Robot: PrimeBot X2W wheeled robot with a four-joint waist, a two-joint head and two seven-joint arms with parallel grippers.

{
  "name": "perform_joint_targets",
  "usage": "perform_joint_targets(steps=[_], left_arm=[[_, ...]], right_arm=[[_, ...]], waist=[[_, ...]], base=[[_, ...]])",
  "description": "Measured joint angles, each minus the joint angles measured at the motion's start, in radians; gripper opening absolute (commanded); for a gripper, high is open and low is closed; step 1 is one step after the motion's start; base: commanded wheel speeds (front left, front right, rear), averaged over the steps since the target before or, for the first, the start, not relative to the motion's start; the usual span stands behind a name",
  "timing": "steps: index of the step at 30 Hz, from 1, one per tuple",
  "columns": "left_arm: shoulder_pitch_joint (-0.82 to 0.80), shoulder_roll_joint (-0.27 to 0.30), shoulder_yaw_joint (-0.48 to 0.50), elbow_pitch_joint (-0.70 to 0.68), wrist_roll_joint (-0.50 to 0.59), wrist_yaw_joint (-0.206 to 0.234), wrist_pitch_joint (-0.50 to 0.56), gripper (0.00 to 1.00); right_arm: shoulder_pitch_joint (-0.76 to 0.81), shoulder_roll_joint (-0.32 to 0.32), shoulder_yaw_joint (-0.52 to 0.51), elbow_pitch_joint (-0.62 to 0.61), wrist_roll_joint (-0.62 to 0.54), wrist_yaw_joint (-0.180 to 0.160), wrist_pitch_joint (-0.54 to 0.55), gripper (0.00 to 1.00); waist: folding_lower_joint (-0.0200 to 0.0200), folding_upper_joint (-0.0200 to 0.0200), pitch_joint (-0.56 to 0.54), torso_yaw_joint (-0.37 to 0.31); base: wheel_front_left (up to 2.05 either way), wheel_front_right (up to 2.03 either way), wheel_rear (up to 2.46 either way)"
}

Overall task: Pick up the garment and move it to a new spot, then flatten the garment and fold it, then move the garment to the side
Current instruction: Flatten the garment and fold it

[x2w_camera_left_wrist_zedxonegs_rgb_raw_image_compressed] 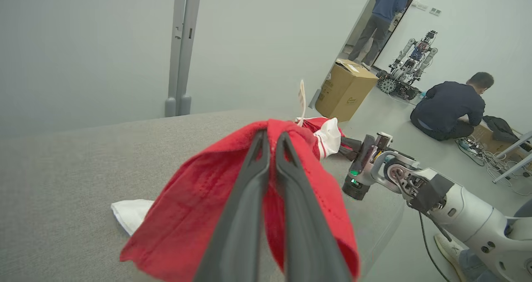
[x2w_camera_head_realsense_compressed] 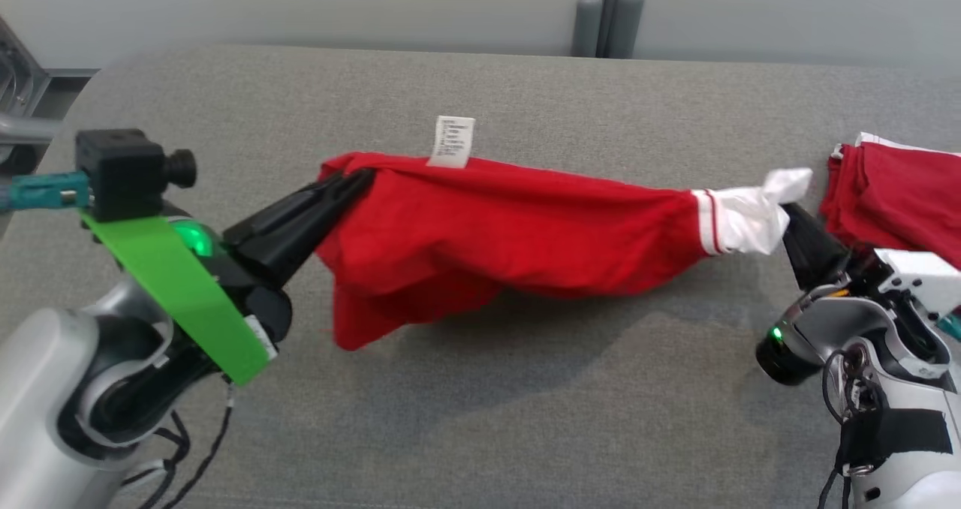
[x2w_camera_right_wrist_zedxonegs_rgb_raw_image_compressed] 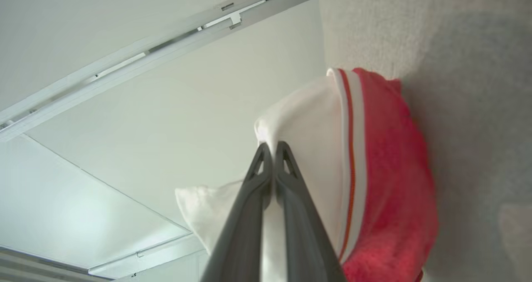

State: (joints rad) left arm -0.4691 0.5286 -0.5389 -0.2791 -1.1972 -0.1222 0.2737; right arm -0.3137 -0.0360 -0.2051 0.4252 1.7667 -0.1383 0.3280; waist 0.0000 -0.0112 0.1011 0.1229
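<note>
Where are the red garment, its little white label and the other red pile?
red garment (x2w_camera_head_realsense_compressed: 510, 231): head view, middle of the red cloth.
white label (x2w_camera_head_realsense_compressed: 453, 143): head view, centre of the upright tag.
red pile (x2w_camera_head_realsense_compressed: 893, 194): head view, its red top layer, far right.

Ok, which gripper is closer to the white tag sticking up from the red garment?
Left. The left gripper is shut on the red edge of the garment, just beside the tag; the right gripper holds the white end, far across from it.
</note>
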Motion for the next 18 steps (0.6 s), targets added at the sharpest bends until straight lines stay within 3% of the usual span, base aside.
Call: perform_joint_targets(steps=[5,10,14,18], left_arm=[[-0.004,0.073,0.049,-0.023,-0.032,0.032,0.054,0.0],[-0.041,0.141,0.08,-0.013,-0.024,0.067,0.107,0.0],[-0.078,0.192,0.084,0.044,0.015,0.096,0.156,0.0],[-0.137,0.205,0.074,0.123,0.072,0.115,0.179,0.0]], right_arm=[[0.031,-0.002,0.1,-0.174,0.083,0.027,0.009,0.0],[0.033,-0.003,0.138,-0.358,0.072,0.059,-0.037,0.0],[-0.022,-0.005,0.163,-0.434,-0.001,0.038,-0.108,0.0],[-0.141,-0.014,0.226,-0.452,-0.117,0.018,-0.18,0.0]], waist=[[0.0,0.0,-0.007,-0.039],[0.0,0.0,-0.013,-0.081],[0.0,0.0,-0.017,-0.112],[0.0,0.0,-0.008,-0.129]], base=[[0.0,0.0,0.0],[0.0,0.0,0.0],[0.0,0.0,0.0],[0.0,0.0,0.0]])
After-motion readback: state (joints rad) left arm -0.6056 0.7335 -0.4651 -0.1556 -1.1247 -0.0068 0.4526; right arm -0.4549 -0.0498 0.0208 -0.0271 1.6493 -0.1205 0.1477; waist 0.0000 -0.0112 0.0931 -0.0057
